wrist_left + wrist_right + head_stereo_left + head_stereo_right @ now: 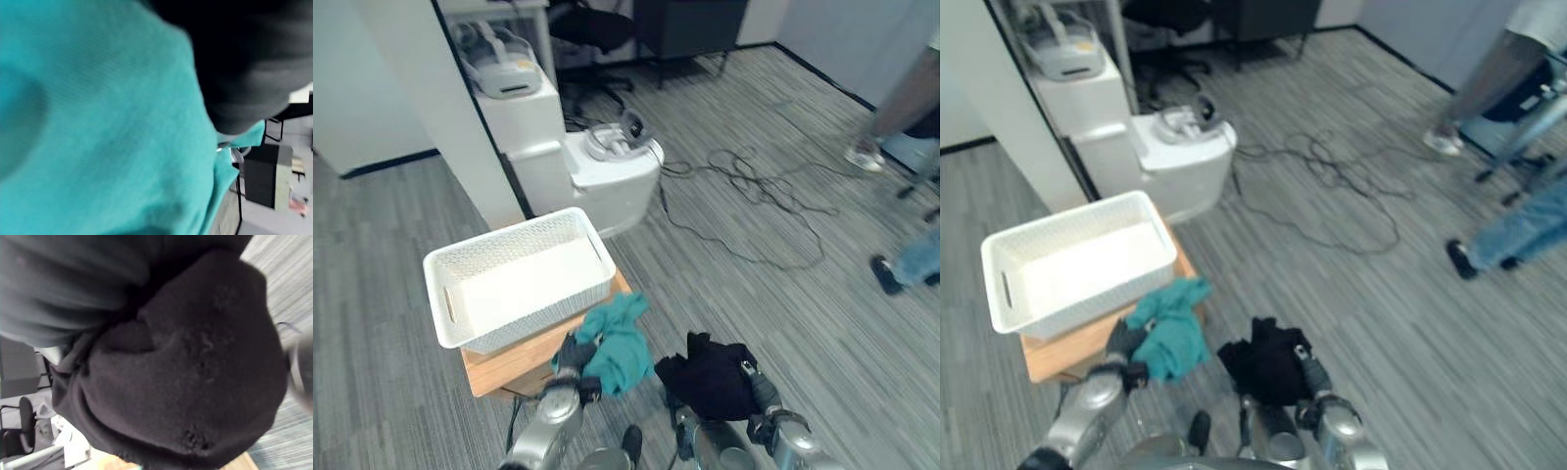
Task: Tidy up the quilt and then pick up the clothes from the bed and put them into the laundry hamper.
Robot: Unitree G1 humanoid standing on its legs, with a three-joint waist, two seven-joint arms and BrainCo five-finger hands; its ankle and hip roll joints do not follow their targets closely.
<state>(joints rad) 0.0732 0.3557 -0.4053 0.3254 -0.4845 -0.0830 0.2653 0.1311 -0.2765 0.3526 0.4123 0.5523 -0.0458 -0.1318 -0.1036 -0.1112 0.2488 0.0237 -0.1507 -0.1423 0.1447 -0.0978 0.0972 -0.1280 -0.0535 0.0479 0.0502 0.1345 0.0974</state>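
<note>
White laundry hamper (521, 279): rectangular plastic basket with perforated lattice walls, a slot handle in its short end and a plain pale interior, seated on a low wooden stand (514, 364) of light, smooth board. Left hand (574, 354): dark-covered, raised just beside the stand's near corner, fingers curled into a teal garment (620, 343). The garment is soft knit cloth, crumpled, its upper folds reaching toward the hamper's near corner and its lower part hanging below the hand; the left wrist view shows its fine ribbed weave (98, 122) close up. Black garment (710, 377): matte, fleecy, bunched into a rounded lump, held up just right of the teal one and apart from it; pilled surface (195, 372) visible in the right wrist view. Right hand (759, 390): visible at the edge of the black cloth, fingers closed on it, holding it up. Floor (783, 294): grey striped carpet. Behind the hamper, a glossy white moulded unit (597, 176). At far right, a person's legs (901, 108).
</note>
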